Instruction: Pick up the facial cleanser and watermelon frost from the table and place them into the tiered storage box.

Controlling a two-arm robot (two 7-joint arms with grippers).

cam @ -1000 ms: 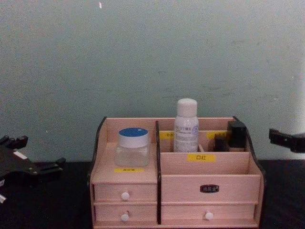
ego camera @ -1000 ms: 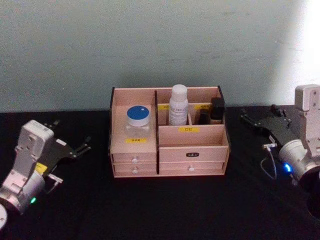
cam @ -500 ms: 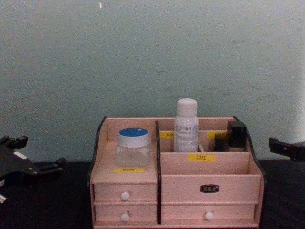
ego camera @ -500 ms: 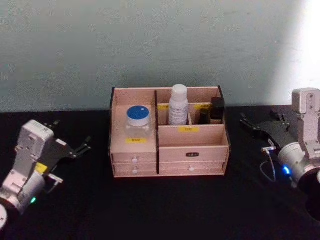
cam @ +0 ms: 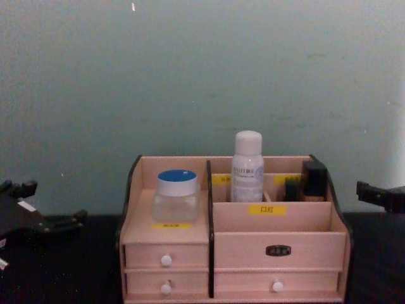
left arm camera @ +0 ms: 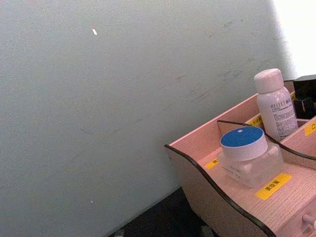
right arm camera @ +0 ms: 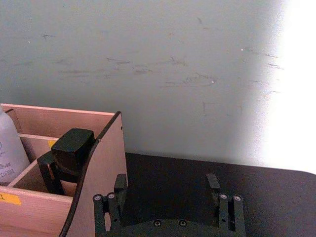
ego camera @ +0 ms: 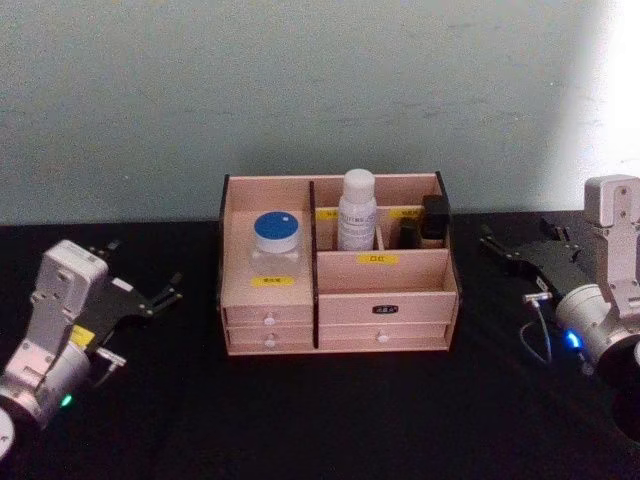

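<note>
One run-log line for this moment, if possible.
jar, bottle: inside box | left tool: open, beside box | right tool: open, beside box

Black table (ego camera: pixel 330 420) carries the tiered storage box (ego camera: pixel 385 310).

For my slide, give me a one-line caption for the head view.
Pink storage box holding a blue-lidded jar and white bottle, flanked by open left pincer and right pincer.

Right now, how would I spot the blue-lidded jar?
Find the tiered storage box mid-table. The jar stands alone on its left shelf, above two small drawers. It is squat and clear with a blue lid, unlike the tall white bottle right of it.
</note>
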